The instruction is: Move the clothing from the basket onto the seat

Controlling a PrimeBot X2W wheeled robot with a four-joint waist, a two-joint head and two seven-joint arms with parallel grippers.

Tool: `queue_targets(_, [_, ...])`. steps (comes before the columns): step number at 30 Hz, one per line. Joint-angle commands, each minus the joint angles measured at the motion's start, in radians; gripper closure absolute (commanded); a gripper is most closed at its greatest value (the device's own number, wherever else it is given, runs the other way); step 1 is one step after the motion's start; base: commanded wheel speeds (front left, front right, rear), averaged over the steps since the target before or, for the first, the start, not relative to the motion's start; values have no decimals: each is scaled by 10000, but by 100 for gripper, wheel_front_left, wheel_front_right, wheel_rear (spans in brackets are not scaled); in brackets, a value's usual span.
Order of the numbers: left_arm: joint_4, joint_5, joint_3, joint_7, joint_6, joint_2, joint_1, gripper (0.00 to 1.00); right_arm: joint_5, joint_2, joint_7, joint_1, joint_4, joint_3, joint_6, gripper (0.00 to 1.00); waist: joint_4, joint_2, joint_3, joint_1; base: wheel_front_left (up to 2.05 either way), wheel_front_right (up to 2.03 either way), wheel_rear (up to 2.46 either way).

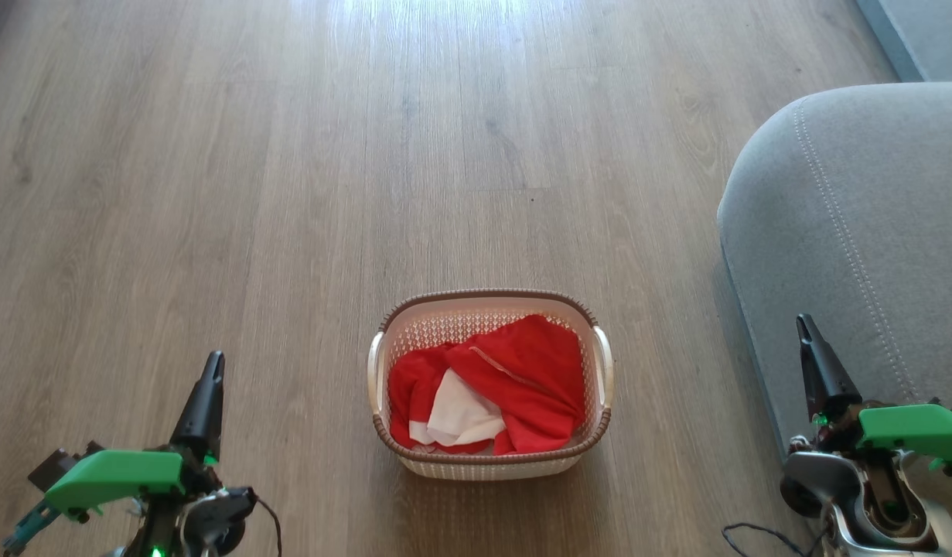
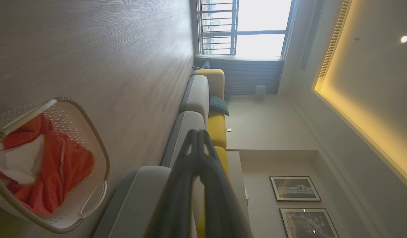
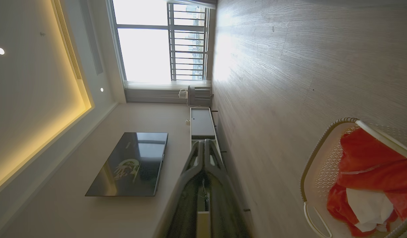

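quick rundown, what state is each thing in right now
clothing: crumpled in a heap inside the basket
basket: upright on the floor, holding the clothing
seat: no clothing on the part in view
left gripper: shut, holding nothing
right gripper: shut, holding nothing
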Motion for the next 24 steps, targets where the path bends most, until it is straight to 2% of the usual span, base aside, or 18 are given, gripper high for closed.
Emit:
queue_targets(1, [-352,-70,255,72,-94,152,-471,100,62,-1,54,-187,-388,177,0,100,0,0,0,0,0,0,0])
queue_targets(24, [-352,-70,255,72,-94,152,-471,100,62,-1,54,-187,-388,177,0,100,0,0,0,0,0,0,0])
